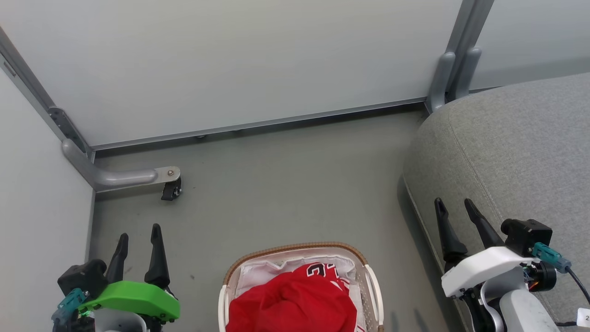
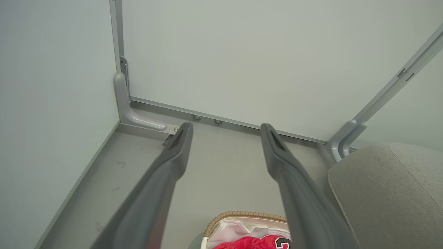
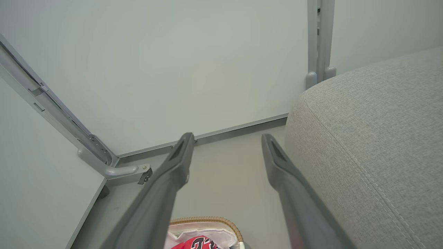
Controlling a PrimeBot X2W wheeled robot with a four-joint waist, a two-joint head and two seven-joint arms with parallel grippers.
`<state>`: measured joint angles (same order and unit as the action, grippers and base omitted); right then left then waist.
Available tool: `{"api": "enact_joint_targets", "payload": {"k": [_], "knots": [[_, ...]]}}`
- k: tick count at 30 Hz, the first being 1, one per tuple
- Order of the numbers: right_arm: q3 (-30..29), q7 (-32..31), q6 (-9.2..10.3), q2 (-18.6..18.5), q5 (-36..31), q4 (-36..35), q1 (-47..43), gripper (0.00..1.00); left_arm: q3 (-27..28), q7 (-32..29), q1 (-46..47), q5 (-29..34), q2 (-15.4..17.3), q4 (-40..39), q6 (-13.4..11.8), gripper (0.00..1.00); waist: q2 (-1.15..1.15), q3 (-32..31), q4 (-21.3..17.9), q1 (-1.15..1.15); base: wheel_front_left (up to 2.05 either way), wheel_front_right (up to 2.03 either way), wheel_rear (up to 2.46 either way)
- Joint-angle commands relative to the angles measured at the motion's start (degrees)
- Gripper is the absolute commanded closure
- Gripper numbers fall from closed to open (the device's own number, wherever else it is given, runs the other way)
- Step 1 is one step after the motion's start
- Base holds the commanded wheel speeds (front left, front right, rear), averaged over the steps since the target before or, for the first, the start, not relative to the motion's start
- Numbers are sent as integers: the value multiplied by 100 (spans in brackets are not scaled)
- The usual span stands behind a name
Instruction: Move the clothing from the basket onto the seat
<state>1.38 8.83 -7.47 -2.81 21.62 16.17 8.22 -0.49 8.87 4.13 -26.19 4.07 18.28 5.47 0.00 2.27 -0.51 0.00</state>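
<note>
- Both grippers were idle: left gripper point(image 1: 139, 233) at lower left, fingers apart, nothing between them; right gripper point(image 1: 454, 203) at lower right, fingers apart too, empty.
- Clothing point(image 1: 290, 299) sat in the basket point(image 1: 295, 246) at bottom centre, a bunched red heap with a black white-edged number partly showing. Nothing was on the seat point(image 1: 516, 147) yet.
- Risk: the white liner point(image 1: 262, 269) lay directly under and beside the red cloth. Too deep a pinch would likely catch the liner and drag the basket up with it.
- Risk: the heap looked like one lump. A shallow pinch could lift one layer and let the rest slide off over the rim onto the floor point(image 1: 286, 184).
- Risk: the basket's near end was cut off by the bottom edge, so the reach there couldn't be judged.
- Edges: the seat's rounded edge ran just beside the right gripper, so a low swing would probably snag the hanging cloth on it. The left gripper was near the side wall point(image 1: 37, 184), with a metal foot and caster point(image 1: 138, 175) above it.
- Open room: bare floor from the basket up to the back wall. The gap between basket and seat was narrow.
</note>
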Motion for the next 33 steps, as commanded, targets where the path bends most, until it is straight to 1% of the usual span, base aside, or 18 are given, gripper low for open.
{"api": "enact_joint_targets", "payload": {"k": [1,19,33], "knots": [[-4,68,-3,-23,-191,-17,48,0,-23,57,54,179,50,-61,-31,0,0,-3,-1,0,0,0,0],[17,303,-2,-11,-1198,148,-123,0,-14,299,-152,1051,17,21,-29,0,0,-98,-33,0,0,0,0],[65,464,-3,-17,-1825,221,-163,0,50,457,-248,1624,-46,75,73,0,0,-94,-61,0,0,0,0]]}}
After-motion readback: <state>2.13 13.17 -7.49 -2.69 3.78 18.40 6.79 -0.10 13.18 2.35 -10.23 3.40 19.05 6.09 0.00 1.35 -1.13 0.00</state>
